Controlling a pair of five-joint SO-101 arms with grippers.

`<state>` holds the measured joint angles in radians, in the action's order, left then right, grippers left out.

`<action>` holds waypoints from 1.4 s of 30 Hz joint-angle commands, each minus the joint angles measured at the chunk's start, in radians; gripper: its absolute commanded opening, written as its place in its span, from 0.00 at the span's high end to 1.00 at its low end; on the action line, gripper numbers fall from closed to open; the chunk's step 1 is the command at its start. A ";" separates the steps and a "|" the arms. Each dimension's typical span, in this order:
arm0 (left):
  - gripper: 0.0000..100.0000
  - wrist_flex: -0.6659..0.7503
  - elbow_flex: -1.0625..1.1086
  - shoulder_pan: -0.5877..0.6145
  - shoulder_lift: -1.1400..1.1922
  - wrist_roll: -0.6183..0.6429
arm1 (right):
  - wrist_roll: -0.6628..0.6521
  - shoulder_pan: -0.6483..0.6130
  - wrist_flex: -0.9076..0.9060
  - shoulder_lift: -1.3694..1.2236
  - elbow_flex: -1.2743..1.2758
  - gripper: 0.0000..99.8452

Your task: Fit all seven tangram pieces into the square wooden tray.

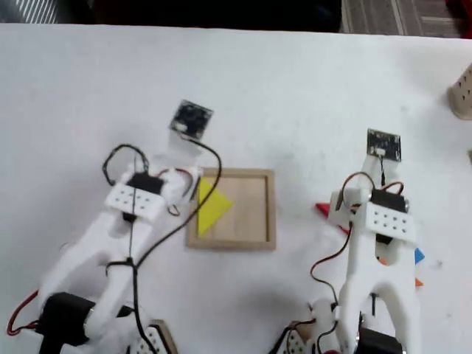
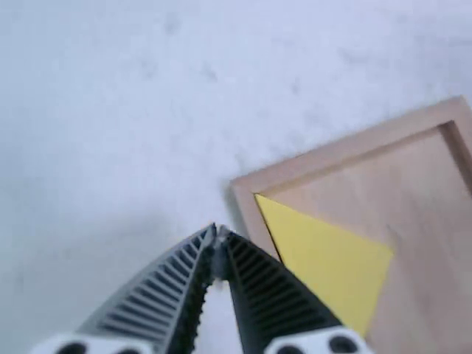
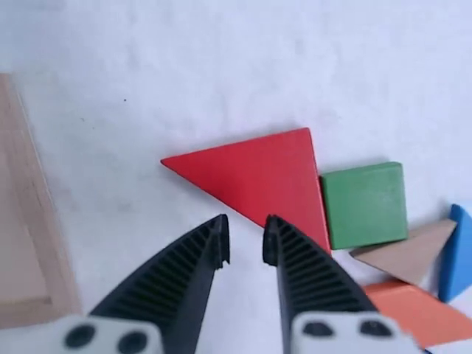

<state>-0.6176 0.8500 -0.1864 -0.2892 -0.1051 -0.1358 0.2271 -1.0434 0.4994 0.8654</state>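
a white tabletop [image 1: 295,96] carries two white arms: the left arm [image 1: 110,236] stands at the tray's left side, the right arm [image 1: 380,251] well off to its right. the square wooden tray [image 1: 269,210] sits between them, with a yellow triangle [image 1: 212,205] lying flat inside against its left wall. outside the tray, below the right arm, a red triangle [image 3: 265,177] lies on the tabletop with a green square [image 3: 365,204] just beside one of its sides. a tan triangle [image 3: 409,252], an orange piece [image 3: 413,313] and a blue piece [image 3: 457,254] cluster next to the square. the left gripper [image 2: 219,236] hangs over bare tabletop just off the tray's corner, jaws closed tip to tip on nothing. the right gripper [image 3: 245,240] hovers at the red triangle's edge, jaws parted by a narrow gap.
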 commanded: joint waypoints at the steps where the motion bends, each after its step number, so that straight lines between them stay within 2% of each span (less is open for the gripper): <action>1: 0.95 0.023 -0.006 0.070 -0.041 0.008 | -0.101 0.025 -0.111 -0.002 -0.135 0.85; 7: 0.80 0.000 0.037 0.173 -0.048 0.012 | -0.252 0.025 -0.217 -0.028 -0.253 0.83; 14: 0.80 0.002 0.061 0.191 -0.068 0.003 | -0.559 0.027 -0.325 -0.328 -0.451 0.83; 17: 0.80 0.003 0.063 0.191 -0.077 0.003 | -0.632 0.019 -0.355 -0.473 -0.542 0.83; 20: 0.80 0.008 0.063 0.186 -0.077 0.002 | -0.644 0.018 -0.389 -0.573 -0.637 0.82; 27: 0.80 0.009 0.063 0.183 -0.076 0.002 | -0.683 0.018 -0.409 -0.670 -0.697 0.67; 35: 0.80 0.009 0.063 0.180 -0.076 -0.058 | -0.698 0.018 -0.297 -0.862 -0.710 0.67; 42: 0.80 0.009 0.063 0.176 -0.074 -0.063 | -0.661 0.018 -0.341 -0.955 -0.807 0.67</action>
<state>-0.6160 0.9237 -0.0038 -0.3245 -0.1573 -0.8216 0.2424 -1.3763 -0.4181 0.1074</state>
